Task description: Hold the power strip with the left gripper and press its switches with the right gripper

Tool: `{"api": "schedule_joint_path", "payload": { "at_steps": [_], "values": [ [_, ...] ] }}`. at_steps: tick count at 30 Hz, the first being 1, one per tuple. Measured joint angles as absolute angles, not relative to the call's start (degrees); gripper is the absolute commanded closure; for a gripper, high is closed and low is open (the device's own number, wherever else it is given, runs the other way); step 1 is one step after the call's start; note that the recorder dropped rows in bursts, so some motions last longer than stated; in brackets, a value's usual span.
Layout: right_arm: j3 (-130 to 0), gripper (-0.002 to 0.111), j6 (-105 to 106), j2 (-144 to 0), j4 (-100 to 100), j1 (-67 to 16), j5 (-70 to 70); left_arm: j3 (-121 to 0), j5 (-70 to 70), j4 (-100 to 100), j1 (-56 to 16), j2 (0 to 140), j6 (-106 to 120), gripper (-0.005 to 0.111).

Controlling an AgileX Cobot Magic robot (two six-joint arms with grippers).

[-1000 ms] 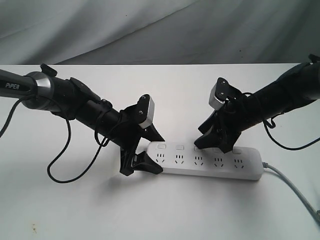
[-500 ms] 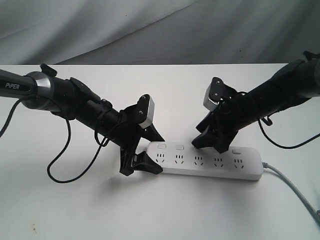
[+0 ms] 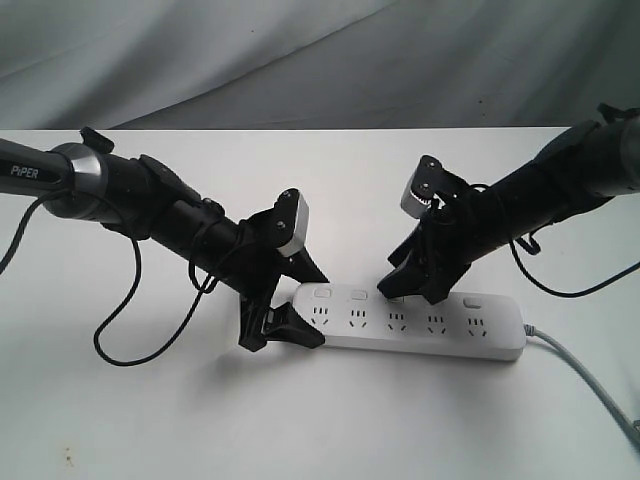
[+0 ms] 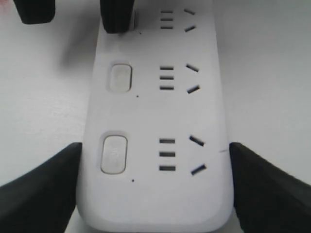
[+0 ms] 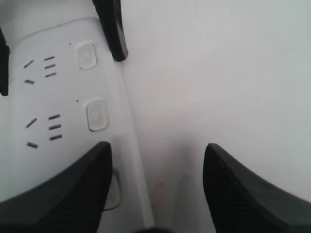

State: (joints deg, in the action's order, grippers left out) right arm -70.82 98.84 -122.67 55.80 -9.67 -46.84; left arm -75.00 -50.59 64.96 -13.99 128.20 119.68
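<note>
The white power strip [image 3: 420, 325] lies flat on the table, its grey cord [image 3: 585, 370] running off to the right. My left gripper [image 3: 315, 308] is shut on the strip's left end; in the left wrist view its black jaws press both long sides of the power strip [image 4: 155, 194]. Two switches [image 4: 120, 77] show uncovered beyond it. My right gripper [image 3: 410, 290] is open, jaws wide apart. One of its fingers [image 4: 116, 17] rests on the third switch, partly hidden [image 5: 114, 191]; the other sits off the strip over the table. Two further switches [image 5: 96, 115] lie ahead of it.
A white table [image 3: 330, 420] carries everything, with a grey cloth backdrop [image 3: 300, 60] behind. A black cable [image 3: 120, 340] loops under the left arm, and another [image 3: 580, 290] hangs from the right arm.
My right gripper has shifted slightly left along the strip and sits a little lower. The left gripper and strip have not moved.
</note>
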Motion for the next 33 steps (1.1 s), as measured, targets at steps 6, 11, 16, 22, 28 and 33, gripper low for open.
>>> {"api": "schedule_joint_path", "payload": {
  "at_steps": [6, 11, 16, 22, 28, 33],
  "values": [
    [-70.9, 0.056, 98.8, -123.1, 56.5, -8.6, -48.0, -75.0, -50.6, 65.0, -14.0, 128.2, 119.7, 0.107],
    [-70.9, 0.056, 98.6, -123.1, 56.2, -8.6, -48.0, -75.0, -50.6, 65.0, -14.0, 128.2, 119.7, 0.107],
    [-71.0, 0.056, 96.0, -123.1, 54.5, -8.6, -48.0, -75.0, -50.6, 65.0, -14.0, 128.2, 119.7, 0.107],
    [-71.1, 0.056, 95.7, -123.1, 54.9, -8.6, -47.9, -75.0, -50.6, 65.1, -14.0, 128.2, 119.7, 0.107],
    [-70.6, 0.056, 101.0, -121.6, 57.4, -8.3, -48.1, -75.0, -50.6, 65.1, -14.0, 128.2, 119.7, 0.107],
    [-70.2, 0.056, 102.5, -117.3, 55.7, -7.5, -47.2, -75.0, -50.6, 65.1, -14.0, 128.2, 119.7, 0.107]
  ]
}}
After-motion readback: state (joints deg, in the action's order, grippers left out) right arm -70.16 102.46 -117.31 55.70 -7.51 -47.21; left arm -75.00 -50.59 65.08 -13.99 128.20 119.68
